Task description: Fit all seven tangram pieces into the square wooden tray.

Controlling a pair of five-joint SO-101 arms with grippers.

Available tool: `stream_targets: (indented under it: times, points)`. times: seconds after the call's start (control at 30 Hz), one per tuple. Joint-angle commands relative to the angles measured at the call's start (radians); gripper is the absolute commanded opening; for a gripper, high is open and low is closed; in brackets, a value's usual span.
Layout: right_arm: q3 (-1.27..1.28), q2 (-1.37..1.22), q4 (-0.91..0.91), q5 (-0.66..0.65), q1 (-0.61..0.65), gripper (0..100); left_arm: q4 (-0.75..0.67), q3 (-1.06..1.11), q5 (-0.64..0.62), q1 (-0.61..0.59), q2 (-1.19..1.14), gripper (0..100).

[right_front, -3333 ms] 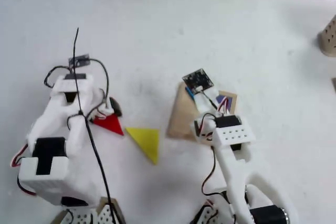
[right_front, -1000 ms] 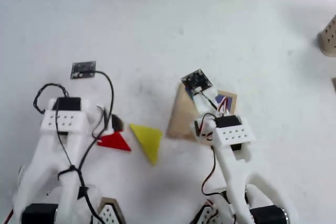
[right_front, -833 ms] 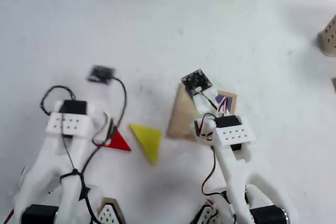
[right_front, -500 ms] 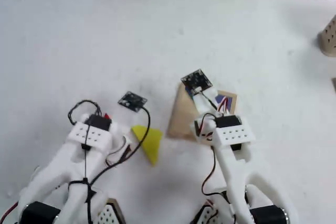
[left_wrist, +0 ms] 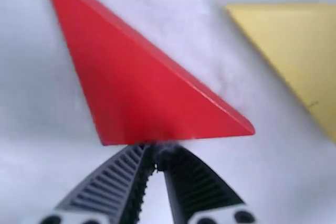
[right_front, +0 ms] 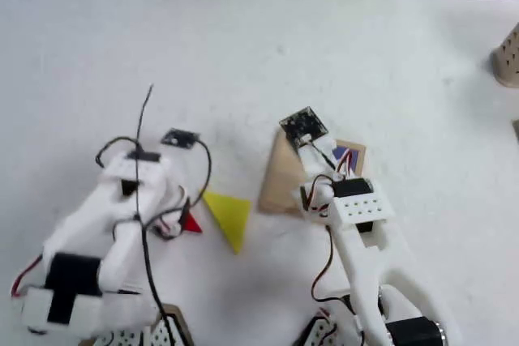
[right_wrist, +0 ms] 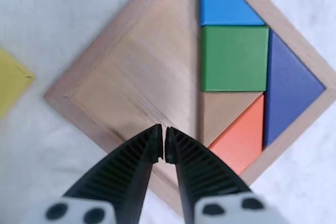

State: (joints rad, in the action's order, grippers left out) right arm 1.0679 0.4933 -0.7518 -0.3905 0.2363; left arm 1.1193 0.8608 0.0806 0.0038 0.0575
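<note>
White table point(right_front: 243, 38) | tray point(right_wrist: 142, 66): blue point(right_wrist: 223, 3), green point(right_wrist: 234, 59), purple point(right_wrist: 291, 87), orange pieces point(right_wrist: 239, 140) inside

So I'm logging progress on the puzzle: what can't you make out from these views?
High view: the right arm covers most of the wooden tray, so its pieces can't be counted there.
High view: the left arm hides all but a corner of the red triangle.
Left wrist view: the yellow triangle is cut off by the frame edge.
Right wrist view: the right gripper hides one tray corner.
</note>
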Motion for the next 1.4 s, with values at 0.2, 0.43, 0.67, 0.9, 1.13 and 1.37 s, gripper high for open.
stream_targets:
  times: [0.2,0.43,0.67,0.9,1.13,1.37]
  points:
    - [-0.006,0.027,-0.007,-0.009,0.001,1.8,-0.028,-0.351,-0.114,-0.124,-0.189,2]
    - [-0.006,0.027,-0.007,-0.011,0.001,1.9,0.015,-0.434,-0.114,-0.116,-0.254,2]
    - [-0.006,0.027,-0.008,-0.012,0.002,2.0,0.193,-0.537,-0.114,-0.114,-0.254,2]
    - [-0.006,0.027,-0.008,-0.012,0.004,2.0,0.199,-0.554,-0.114,-0.114,-0.257,2]
    - [-0.006,0.027,-0.008,-0.012,0.004,2.1,0.098,-0.555,-0.114,-0.117,-0.262,2]
    - [-0.006,0.027,-0.008,-0.012,0.005,2.1,0.066,-0.578,-0.362,-0.156,-0.213,2]
